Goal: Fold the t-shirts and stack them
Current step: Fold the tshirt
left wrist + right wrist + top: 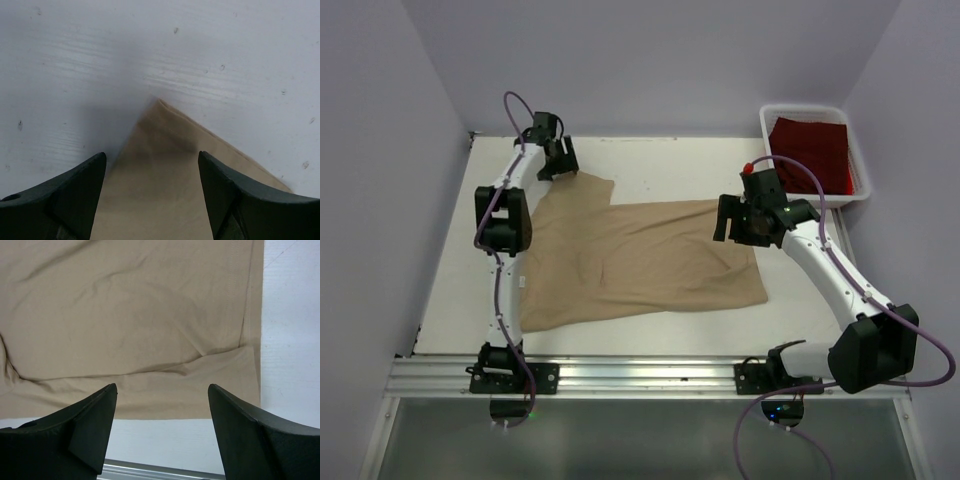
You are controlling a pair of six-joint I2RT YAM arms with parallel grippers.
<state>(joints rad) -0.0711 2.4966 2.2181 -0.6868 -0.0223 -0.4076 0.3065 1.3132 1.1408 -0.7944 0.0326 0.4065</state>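
Tan t-shirt (640, 265) lies spread on the table (670, 165) before us, flat but rumpled along its near hem. We judge that folding it is the step in hand, with nothing gripped yet. Our right gripper (162, 407) hovers over the shirt's right edge, fingers apart and empty. Farther off, our left gripper (152, 172) stands spread over a far-left corner of the cloth. Next we need to pinch both edges and carry them across. Farthest, the dark red t-shirt (812, 150) sits in the white bin (805, 108).
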